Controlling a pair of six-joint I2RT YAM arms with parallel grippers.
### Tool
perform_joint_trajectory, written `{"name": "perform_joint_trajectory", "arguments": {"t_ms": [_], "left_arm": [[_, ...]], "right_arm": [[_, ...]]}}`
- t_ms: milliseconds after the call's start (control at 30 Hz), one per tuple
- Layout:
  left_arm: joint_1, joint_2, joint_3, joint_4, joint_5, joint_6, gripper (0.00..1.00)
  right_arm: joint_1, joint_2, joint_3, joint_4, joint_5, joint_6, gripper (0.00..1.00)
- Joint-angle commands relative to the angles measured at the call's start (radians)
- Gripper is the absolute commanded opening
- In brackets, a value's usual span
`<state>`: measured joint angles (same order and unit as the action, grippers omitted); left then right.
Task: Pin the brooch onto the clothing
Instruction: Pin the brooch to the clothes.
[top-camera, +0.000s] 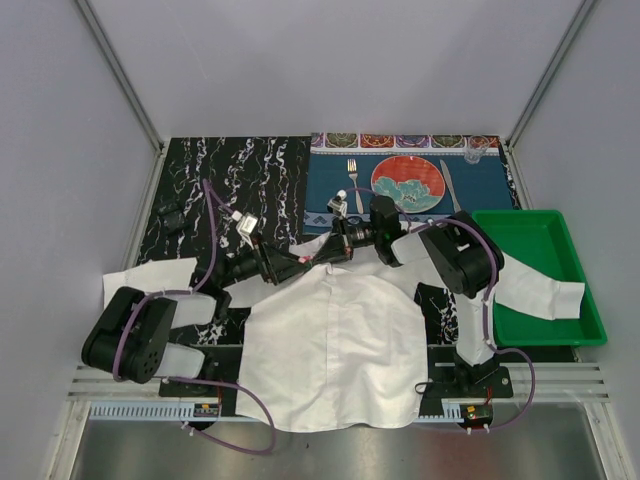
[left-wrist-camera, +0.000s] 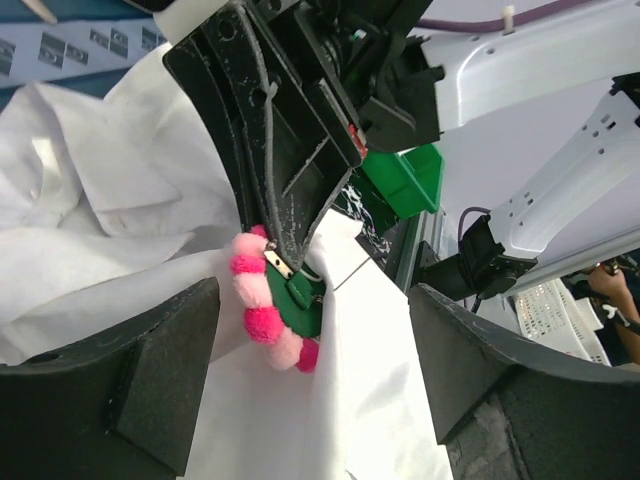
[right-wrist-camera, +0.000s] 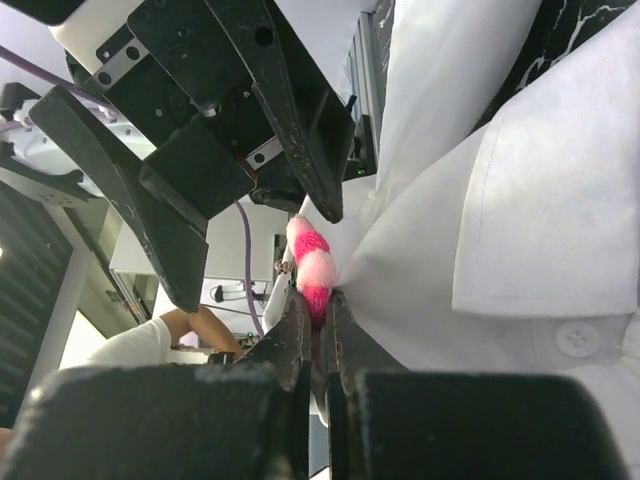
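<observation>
Clenching the right gripper (right-wrist-camera: 318, 300) on the flower brooch (right-wrist-camera: 311, 262), pink pompom petals sticking out past the fingertips. Resting the brooch against a raised fold of the white shirt (right-wrist-camera: 560, 180) near its collar. Holding the left gripper (left-wrist-camera: 315, 290) spread wide, grasping nothing, its fingers flanking the brooch without touching it.

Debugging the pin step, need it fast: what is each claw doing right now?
Left claw: open, holding nothing.
Right claw: closed, holding the brooch.
</observation>
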<state>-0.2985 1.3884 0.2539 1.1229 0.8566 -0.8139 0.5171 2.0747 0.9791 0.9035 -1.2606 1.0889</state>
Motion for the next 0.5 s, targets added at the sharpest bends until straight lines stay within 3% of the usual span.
{"name": "perform_joint_trajectory", "arguments": {"t_ms": [0, 167, 467], "left_arm": [[-0.001, -0.075, -0.039, 0.048, 0.01, 0.088, 0.79], [-0.004, -0.14, -0.051, -0.01, -0.022, 0.176, 0.79], [-0.021, -0.046, 0.01, 0.012, -0.045, 0.096, 0.77]], "right_arm": [[0.011, -0.053, -0.046, 0.244, 0.053, 0.16, 0.0], [0.015, -0.093, -0.053, 0.163, 0.068, 0.076, 0.0], [0.015, -0.152, -0.069, 0.123, 0.131, 0.014, 0.0]]}}
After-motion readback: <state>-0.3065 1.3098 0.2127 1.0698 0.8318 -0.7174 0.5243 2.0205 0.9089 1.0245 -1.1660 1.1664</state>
